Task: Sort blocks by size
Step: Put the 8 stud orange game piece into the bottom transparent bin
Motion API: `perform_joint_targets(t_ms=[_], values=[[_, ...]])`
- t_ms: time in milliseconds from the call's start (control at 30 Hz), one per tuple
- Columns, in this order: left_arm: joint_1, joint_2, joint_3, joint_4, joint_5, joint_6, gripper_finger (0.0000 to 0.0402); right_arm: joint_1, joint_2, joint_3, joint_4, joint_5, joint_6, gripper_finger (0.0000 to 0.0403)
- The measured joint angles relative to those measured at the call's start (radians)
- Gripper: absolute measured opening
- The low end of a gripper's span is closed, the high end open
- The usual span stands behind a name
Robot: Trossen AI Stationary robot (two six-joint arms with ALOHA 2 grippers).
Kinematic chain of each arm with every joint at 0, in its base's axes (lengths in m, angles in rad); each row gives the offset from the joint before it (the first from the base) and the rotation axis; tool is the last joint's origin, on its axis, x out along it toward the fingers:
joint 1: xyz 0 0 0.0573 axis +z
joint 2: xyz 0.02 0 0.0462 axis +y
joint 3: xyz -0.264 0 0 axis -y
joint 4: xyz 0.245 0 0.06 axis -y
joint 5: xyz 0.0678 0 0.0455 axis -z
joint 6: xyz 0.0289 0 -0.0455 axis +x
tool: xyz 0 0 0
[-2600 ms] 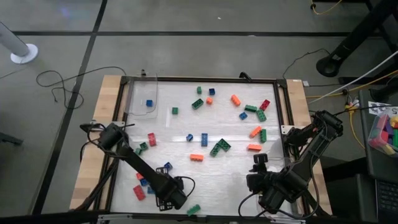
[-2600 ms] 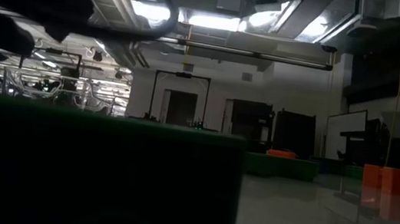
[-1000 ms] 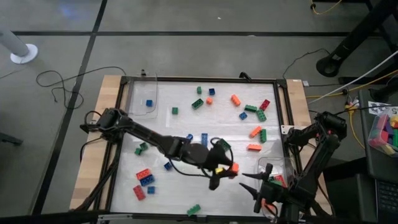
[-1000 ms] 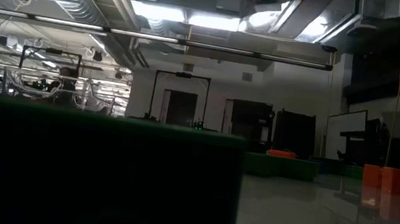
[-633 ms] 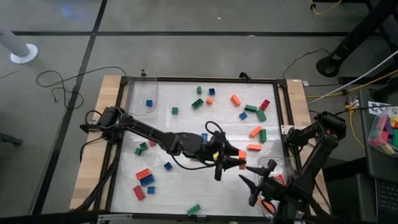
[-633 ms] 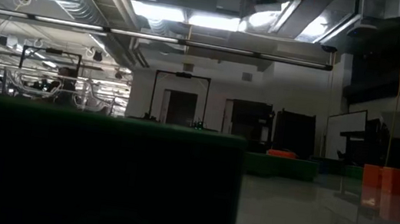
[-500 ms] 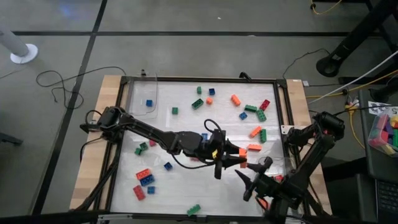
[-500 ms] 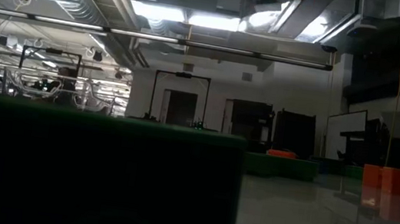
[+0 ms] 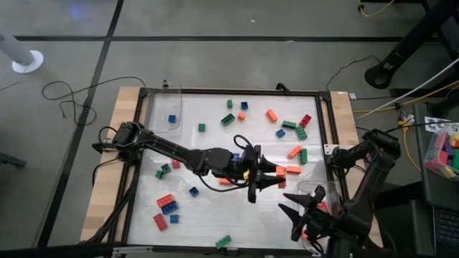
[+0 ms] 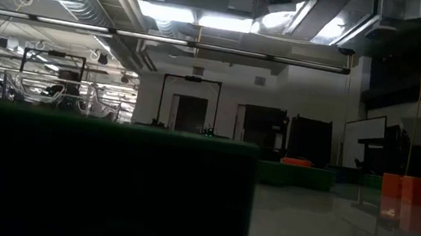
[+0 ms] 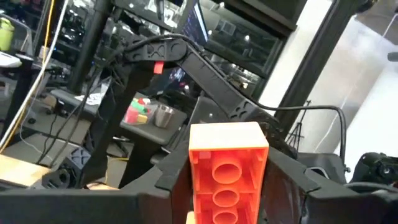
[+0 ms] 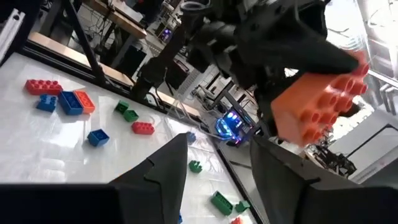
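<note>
Red, orange, green and blue blocks lie scattered over the white table, among them a green block [image 9: 228,120], a red block [image 9: 305,120] and a blue block [image 12: 69,102]. My left gripper [image 9: 268,176] reaches over the middle of the table, shut on an orange brick [image 11: 227,168], which is also visible as the orange brick [image 12: 317,106] in the right wrist view. My right gripper [image 9: 297,209] hovers near the table's near right corner, open, with nothing between its fingers [image 12: 168,168], and faces the left gripper. The low view shows blocks but neither gripper. My left gripper pinches the orange brick by its two long sides [image 11: 194,163] between its two fingers. The fingers lie about level, pointing toward the table's right side. The brick sticks out past the fingertips with its hollow underside [image 11: 227,186] toward the wrist camera, lifted clear of the table.
A clear bin [image 9: 166,115] at the far left holds a small blue block [image 9: 172,119]. Another clear container [image 9: 315,193] stands at the near right beside my right gripper. A black frame [image 9: 326,129] edges the table. A box of coloured blocks [image 9: 445,150] sits off the right side.
My left gripper has carried the orange brick up and toward the table's far right, tipping from slanting downward to about level. My right gripper has risen a little and rolled about its own axis, staying open.
</note>
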Motion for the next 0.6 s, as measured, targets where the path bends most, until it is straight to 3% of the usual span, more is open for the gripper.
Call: perform_joint_targets(t_ms=[367, 600], values=[[-0.024, 0.0, 0.001, 0.025, 0.002, -0.007, 0.014, 0.023, 0.0, 0.143, -0.257, 0.0, -0.005, 0.0172], [-0.037, 0.0, 0.001, 0.036, 0.002, -0.005, 0.0141, 0.016, 0.0, 0.166, -0.282, 0.0, -0.005, 0.0172]])
